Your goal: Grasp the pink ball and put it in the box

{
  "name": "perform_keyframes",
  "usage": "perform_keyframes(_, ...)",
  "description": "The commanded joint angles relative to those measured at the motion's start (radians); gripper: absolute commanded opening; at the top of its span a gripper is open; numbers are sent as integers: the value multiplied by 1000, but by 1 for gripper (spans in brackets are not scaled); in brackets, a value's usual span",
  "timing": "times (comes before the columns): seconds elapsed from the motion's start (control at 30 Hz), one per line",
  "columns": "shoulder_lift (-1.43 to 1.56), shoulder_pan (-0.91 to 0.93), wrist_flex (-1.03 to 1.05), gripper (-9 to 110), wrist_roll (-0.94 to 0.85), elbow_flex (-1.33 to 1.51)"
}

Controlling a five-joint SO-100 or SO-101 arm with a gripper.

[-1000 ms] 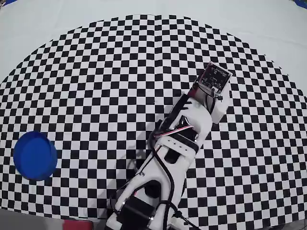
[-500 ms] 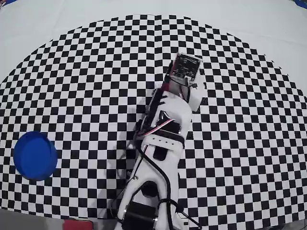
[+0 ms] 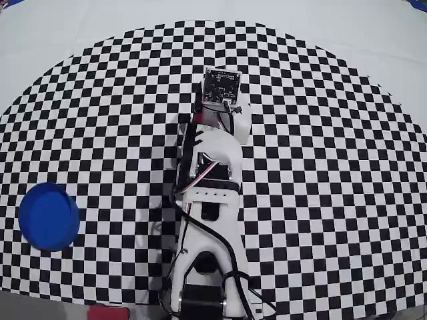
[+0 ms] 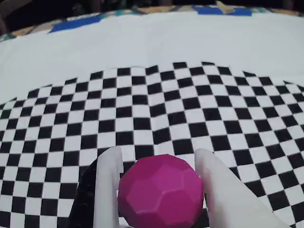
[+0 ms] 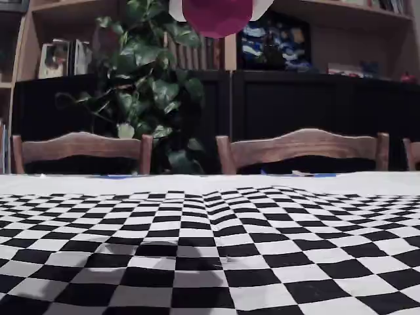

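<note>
We hold pink ball (image 4: 160, 197) between white gripper (image 4: 159, 190) fingers, jaws closed against its sides, raised well above checkered cloth (image 4: 142, 109). In overhead view, blue round box (image 3: 49, 217) lies far left, nearer arm base; we judge swing left next.

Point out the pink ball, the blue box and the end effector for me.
Ball (image 4: 160, 197), wrist view, centre of its faceted front.
Box (image 3: 49, 216), overhead view, its blue top face near the left edge.
End effector (image 4: 160, 164), wrist view, midway between the two white fingertips, which flank the ball.
</note>
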Motion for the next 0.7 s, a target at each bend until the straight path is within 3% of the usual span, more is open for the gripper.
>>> perform_keyframes(0.0,37,-55,5,0,2,-3)
perform_keyframes(0.67,54,-336,9,0,2,-3)
